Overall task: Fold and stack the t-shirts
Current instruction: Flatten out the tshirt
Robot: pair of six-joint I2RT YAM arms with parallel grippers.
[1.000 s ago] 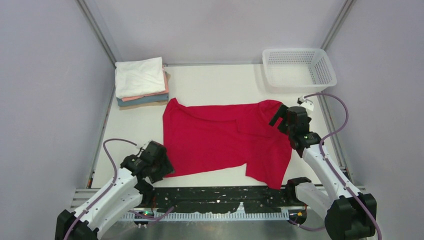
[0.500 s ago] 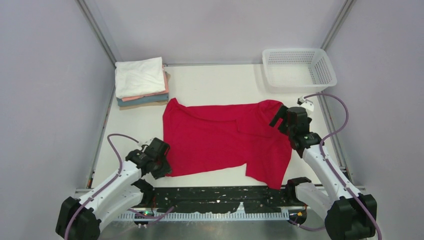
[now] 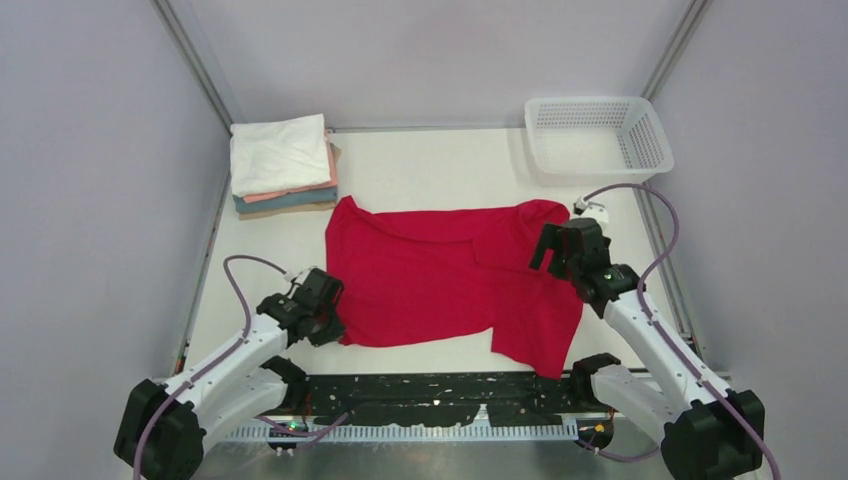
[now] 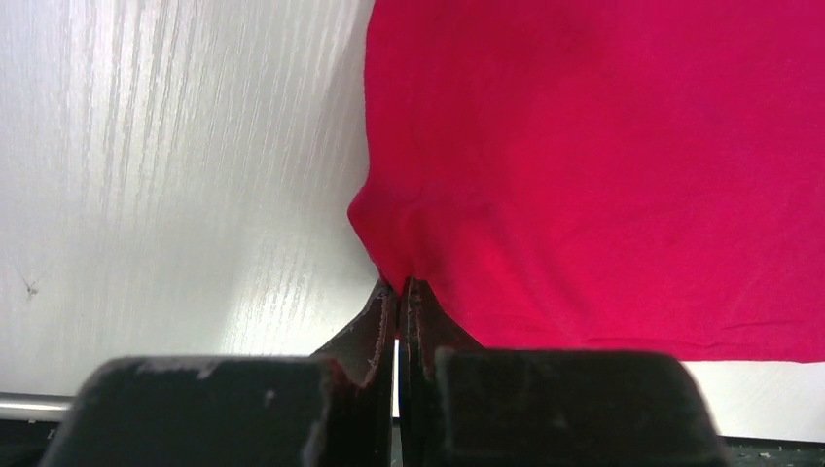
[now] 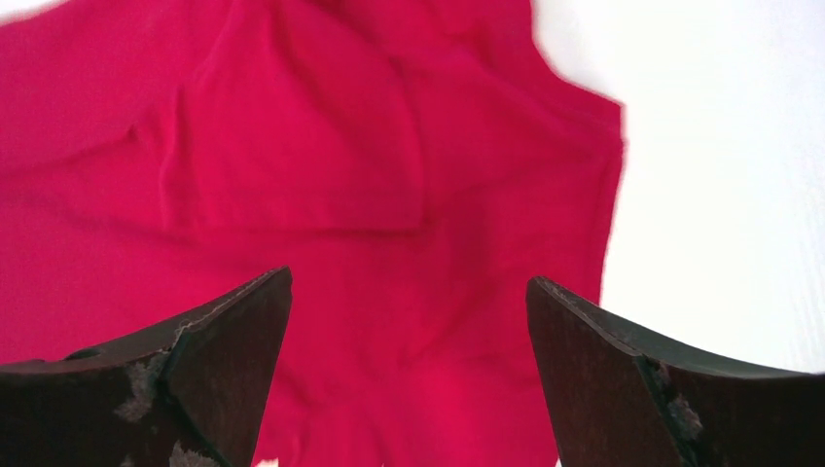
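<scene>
Left hand is pinched tight on the red shirt at its near-left corner. Right hand hangs over the shirt's right side, fingers spread wide, gripping nothing. Red shirt lies spread across mid-desk. Folded stack, white on top, sits far left; basket far right.

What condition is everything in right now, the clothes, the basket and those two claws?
red t-shirt: spread out flat, unfolded
stack of shirts: folded, piled, white on top
basket: upright, no clothes visible inside
left gripper: shut on the red t-shirt's edge
right gripper: open, above the red t-shirt
</scene>
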